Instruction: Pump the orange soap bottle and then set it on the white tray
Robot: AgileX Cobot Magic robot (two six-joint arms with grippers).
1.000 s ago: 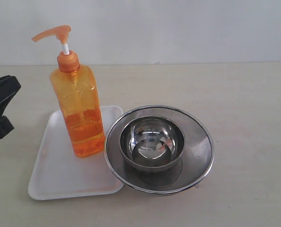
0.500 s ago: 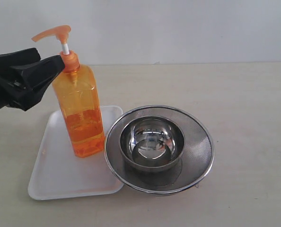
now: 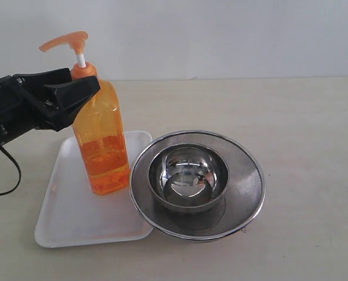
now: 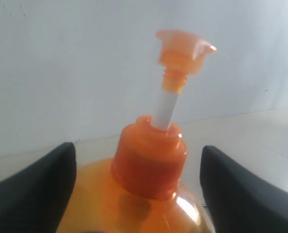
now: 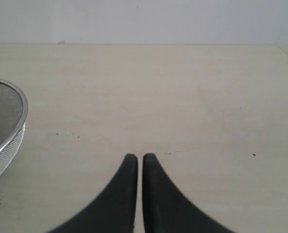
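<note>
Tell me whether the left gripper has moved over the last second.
Yes. The left gripper has come in from the exterior view's left edge to the orange soap bottle, unmoved on the white tray; its open jaws flank the neck.

The left arm (image 3: 21, 111) extends level, jaws spread wide; the right jaws sit closed together.

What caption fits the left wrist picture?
Open left pincer flanks the orange soap bottle at its neck; pump head raised.

orange soap bottle (image 3: 103, 146): translucent glossy plastic; white tray (image 3: 74, 216): smooth, matt; strainer (image 3: 247, 181): fine steel mesh; bowl (image 3: 188, 172): polished metal.
</note>
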